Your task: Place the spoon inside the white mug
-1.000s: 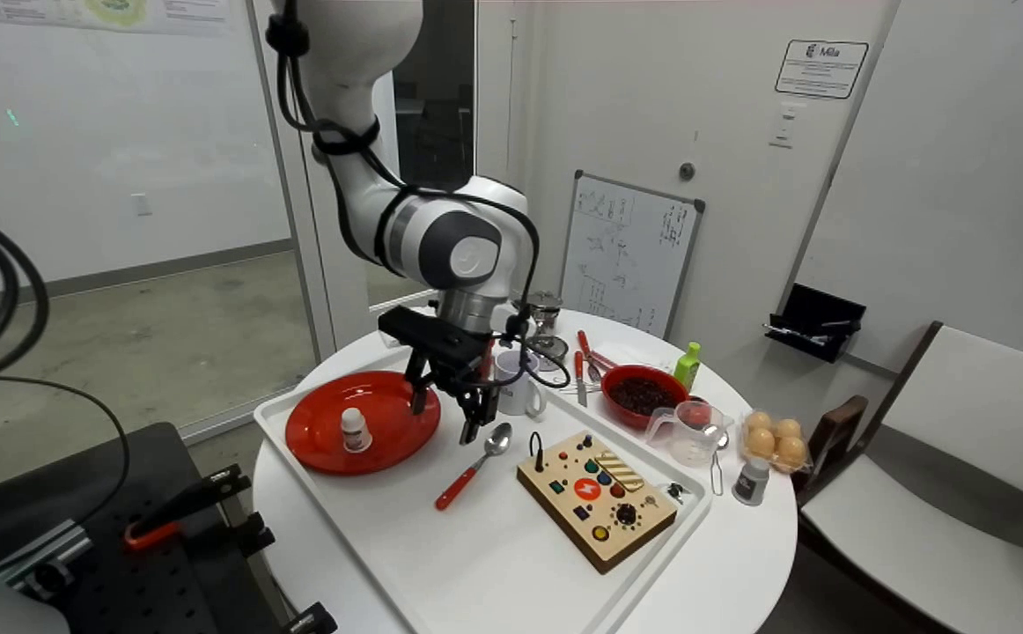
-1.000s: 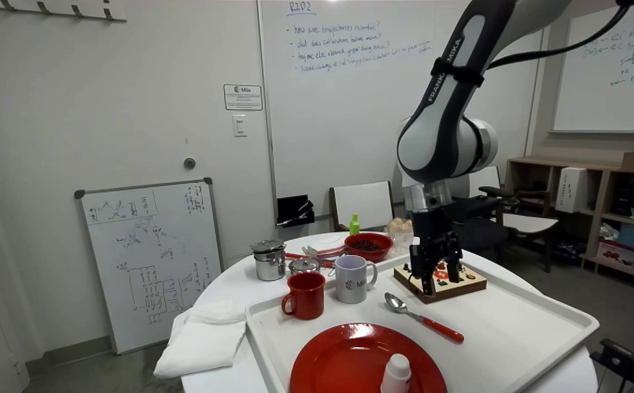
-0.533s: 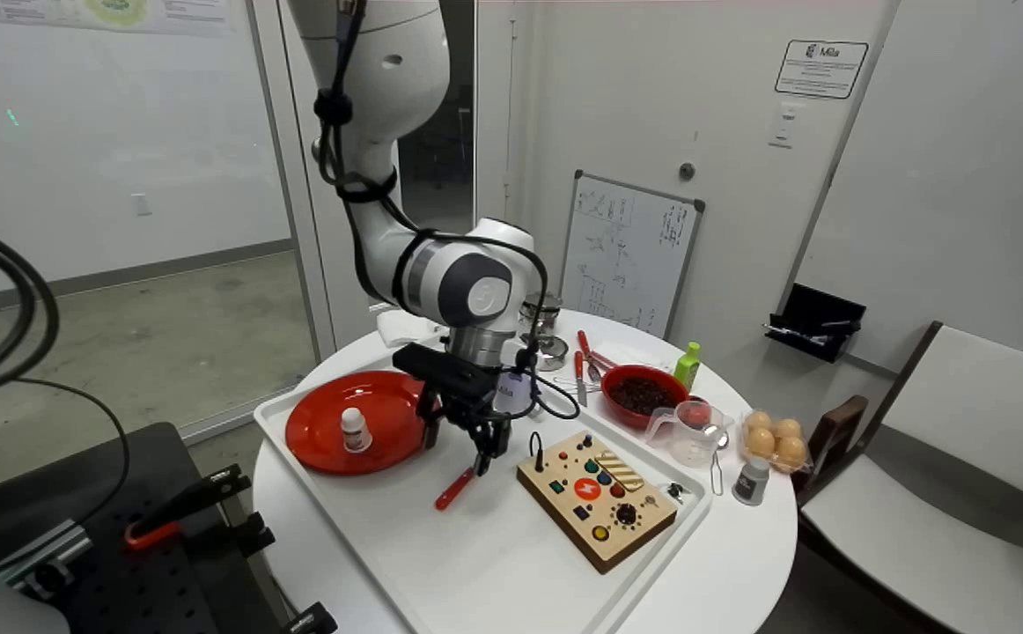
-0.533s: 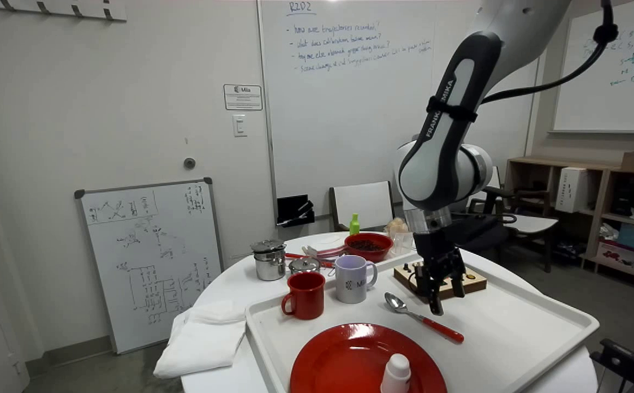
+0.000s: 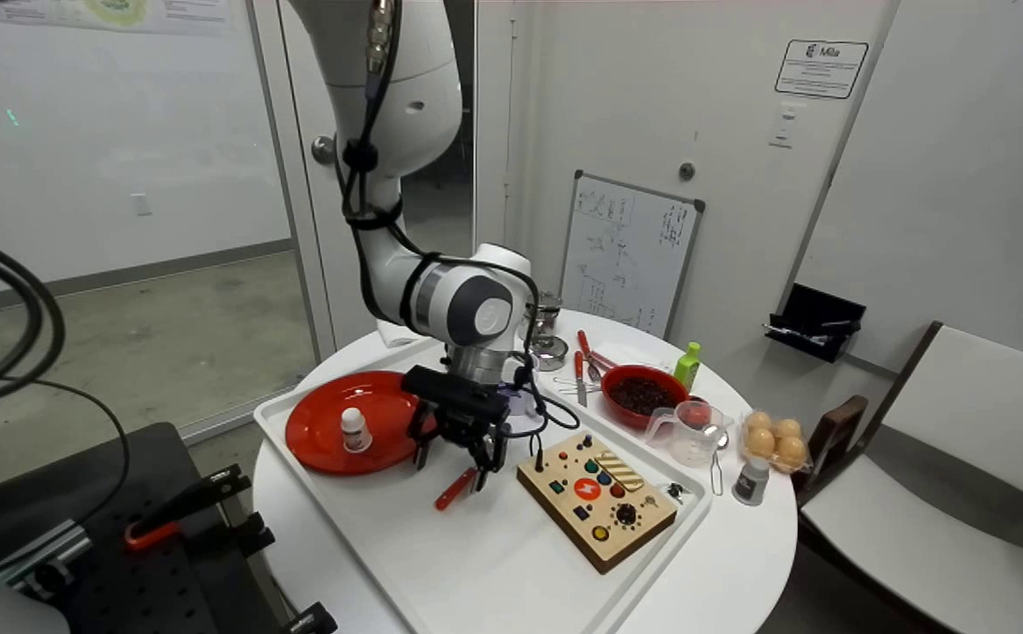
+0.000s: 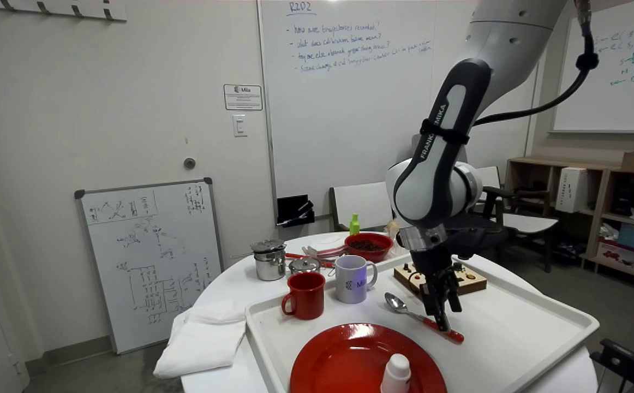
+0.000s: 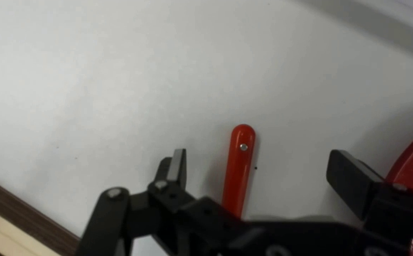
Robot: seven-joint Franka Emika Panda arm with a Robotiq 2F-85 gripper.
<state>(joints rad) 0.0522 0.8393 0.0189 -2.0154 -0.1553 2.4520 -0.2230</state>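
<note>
Downward the gripper (image 7: 257,156) has moved, and now it is over the spoon (image 6: 396,304). Its fingers (image 7: 348,181) stand apart, with the red handle (image 7: 238,170) between them. The spoon lies on the tray (image 6: 513,316), between plate (image 6: 344,357) and wooden box (image 5: 598,506); nearby the white mug (image 6: 348,278) stands upright.

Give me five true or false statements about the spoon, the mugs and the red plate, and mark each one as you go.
In the wrist view, the handle of the spoon shows between the open fingers. True.
The white mug stands beside the red mug. True.
The spoon is inside the white mug. False: it lies on the tray.
A small white shaker stands on the red plate. True.
The red mug is lying on its side. False: it is upright.
</note>
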